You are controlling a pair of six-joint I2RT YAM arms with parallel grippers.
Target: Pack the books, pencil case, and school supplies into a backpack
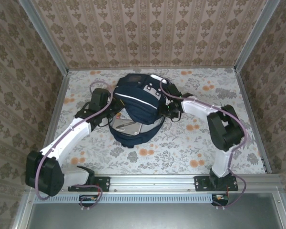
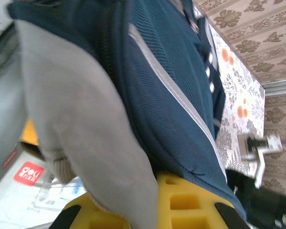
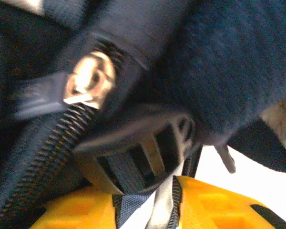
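Note:
The navy backpack [image 1: 139, 100] lies in the middle of the table with its mouth facing the near edge. My left gripper [image 1: 113, 104] is shut on the edge of its opening. In the left wrist view the yellow fingers [image 2: 195, 202] pinch the grey lining and navy fabric [image 2: 171, 95]. Under the lifted flap show a white packet with red print [image 2: 28, 172], an orange-yellow book corner [image 2: 31, 136] and the tan pencil case [image 2: 63, 168]. My right gripper [image 1: 170, 109] is shut on a backpack strap [image 3: 143, 210], beside a buckle [image 3: 143, 148] and a zip pull [image 3: 88, 86].
The floral tabletop [image 1: 190, 143] has free room in front of and to the right of the backpack. Papered walls [image 1: 152, 33] close in the back and both sides. The rail with both arm bases [image 1: 152, 182] runs along the near edge.

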